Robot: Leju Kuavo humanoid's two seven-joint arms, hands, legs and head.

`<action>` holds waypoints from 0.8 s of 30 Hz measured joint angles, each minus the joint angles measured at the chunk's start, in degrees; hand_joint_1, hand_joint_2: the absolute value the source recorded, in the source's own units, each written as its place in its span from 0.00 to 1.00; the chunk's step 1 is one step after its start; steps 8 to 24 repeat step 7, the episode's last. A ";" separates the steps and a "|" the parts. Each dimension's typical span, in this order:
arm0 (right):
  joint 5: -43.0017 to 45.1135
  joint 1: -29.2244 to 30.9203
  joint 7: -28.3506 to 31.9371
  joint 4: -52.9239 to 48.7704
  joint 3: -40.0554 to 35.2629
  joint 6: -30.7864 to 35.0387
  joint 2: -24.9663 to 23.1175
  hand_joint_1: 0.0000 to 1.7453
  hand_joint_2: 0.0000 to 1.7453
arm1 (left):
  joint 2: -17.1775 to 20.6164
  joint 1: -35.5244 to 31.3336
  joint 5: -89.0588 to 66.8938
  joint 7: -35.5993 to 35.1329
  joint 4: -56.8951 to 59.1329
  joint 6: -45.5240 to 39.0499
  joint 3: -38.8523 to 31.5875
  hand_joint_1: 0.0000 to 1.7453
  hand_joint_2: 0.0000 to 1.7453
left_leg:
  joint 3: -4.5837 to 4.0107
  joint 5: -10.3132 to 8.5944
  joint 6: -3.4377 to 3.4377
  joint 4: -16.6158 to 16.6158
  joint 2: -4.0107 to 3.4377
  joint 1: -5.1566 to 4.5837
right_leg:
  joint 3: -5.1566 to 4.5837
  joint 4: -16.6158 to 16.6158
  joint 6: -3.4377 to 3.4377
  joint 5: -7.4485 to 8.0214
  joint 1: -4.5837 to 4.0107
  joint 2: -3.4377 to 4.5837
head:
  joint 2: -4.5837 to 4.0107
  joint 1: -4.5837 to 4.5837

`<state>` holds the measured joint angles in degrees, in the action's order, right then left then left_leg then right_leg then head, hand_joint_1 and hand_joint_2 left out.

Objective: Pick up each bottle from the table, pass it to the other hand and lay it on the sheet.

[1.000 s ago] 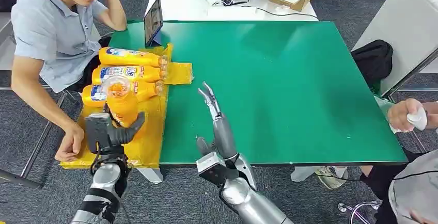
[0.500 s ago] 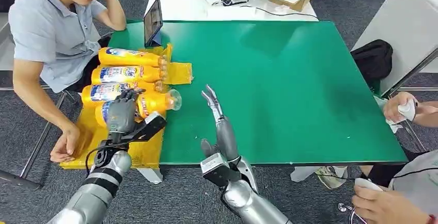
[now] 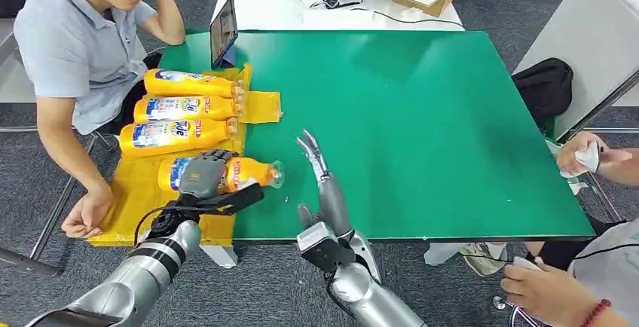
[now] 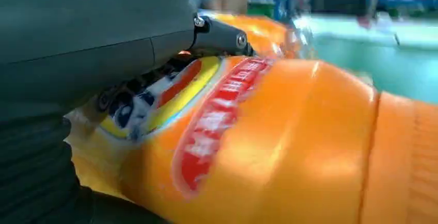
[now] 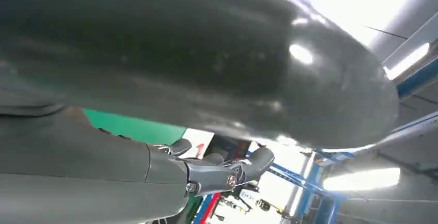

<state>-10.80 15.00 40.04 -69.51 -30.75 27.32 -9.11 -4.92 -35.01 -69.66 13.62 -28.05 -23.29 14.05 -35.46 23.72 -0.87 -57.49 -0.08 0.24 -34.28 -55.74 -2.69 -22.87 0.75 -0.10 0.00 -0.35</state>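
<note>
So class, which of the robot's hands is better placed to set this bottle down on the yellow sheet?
The left. The left hand already grips the bottle, lying sideways over the near part of the yellow sheet. The right hand holds nothing and is over the green table.

Bottle (image 4: 289, 146) label blurred, perhaps unreadable

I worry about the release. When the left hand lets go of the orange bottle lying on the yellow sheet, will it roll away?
The orange bottle looks round and smooth, lying on its side, so it may roll. Its cap end overhangs the yellow sheet onto the green table, probably no stop. The left hand grips its middle.
</note>
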 measured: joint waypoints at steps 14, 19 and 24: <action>0.15 -0.02 0.00 0.42 0.94 -0.96 0.20 0.00 0.00 | -0.42 -1.88 5.78 2.58 2.23 10.51 0.90 0.00 0.00 | 0.32 0.01 0.01 0.02 0.16 0.00 | 0.38 0.01 0.02 -0.04 0.01 -0.10 | 0.00 0.00; 0.15 -0.02 0.00 0.42 0.94 -0.96 0.20 0.00 0.00 | -0.42 -1.88 5.78 2.58 2.23 10.51 0.90 0.00 0.00 | 0.32 0.01 0.01 0.02 0.16 0.00 | 0.38 0.01 0.02 -0.04 0.01 -0.10 | 0.00 0.00; 0.15 -0.02 0.00 0.42 0.94 -0.96 0.20 0.00 0.00 | -0.42 -1.88 5.78 2.58 2.23 10.51 0.90 0.00 0.00 | 0.32 0.01 0.01 0.02 0.16 0.00 | 0.38 0.01 0.02 -0.04 0.01 -0.10 | 0.00 0.00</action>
